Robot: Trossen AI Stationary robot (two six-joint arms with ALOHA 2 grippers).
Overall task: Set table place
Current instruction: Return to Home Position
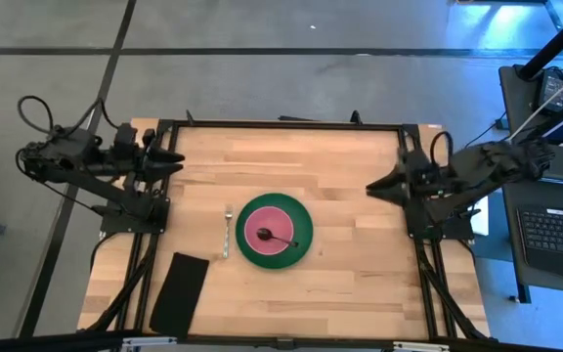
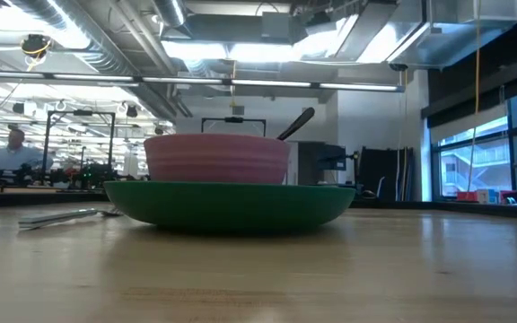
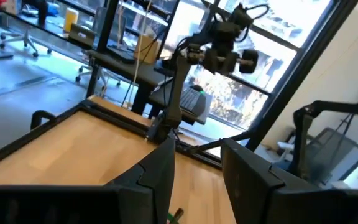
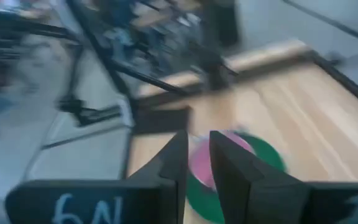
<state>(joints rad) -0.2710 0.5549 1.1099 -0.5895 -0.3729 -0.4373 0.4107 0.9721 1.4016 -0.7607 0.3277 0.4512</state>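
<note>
The round green plate (image 1: 302, 246) lies on the table (image 1: 360, 264) near its middle, also seen in the low view as the plate (image 2: 232, 205). The pink bowl (image 1: 262, 224) (image 2: 215, 159) stands on it. The dark spoon (image 1: 278, 238) rests in the bowl, its handle (image 2: 296, 123) leaning over the rim. The silver fork (image 1: 227, 230) (image 2: 65, 215) lies flat just left of the plate. My left gripper (image 1: 176, 159) (image 3: 197, 146) hovers over the far left part of the table, open and empty. My right gripper (image 1: 372, 186) (image 4: 197, 135) hovers right of the plate, pointing at it, fingers narrowly apart, empty.
A black rectangular cloth (image 1: 181, 290) lies at the table's near left corner. Black rails (image 1: 281, 124) frame the top. Bare wood shows right of the plate and along the far side. A desk with a keyboard (image 1: 555, 230) stands beyond the right edge.
</note>
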